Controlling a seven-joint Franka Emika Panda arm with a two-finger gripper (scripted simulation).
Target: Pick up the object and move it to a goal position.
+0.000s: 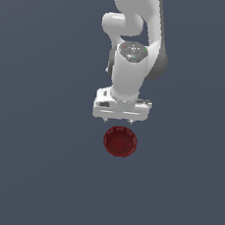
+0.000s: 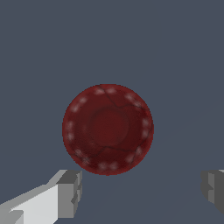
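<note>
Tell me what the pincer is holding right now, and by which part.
Nothing. The pincer is open, its fingers spread wide with nothing between them. The bowl lies apart from them on the surface, untouched.

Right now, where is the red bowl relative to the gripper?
In the exterior view the dark red bowl sits near centre frame on the grey floor, just below the open gripper, untouched.
</note>
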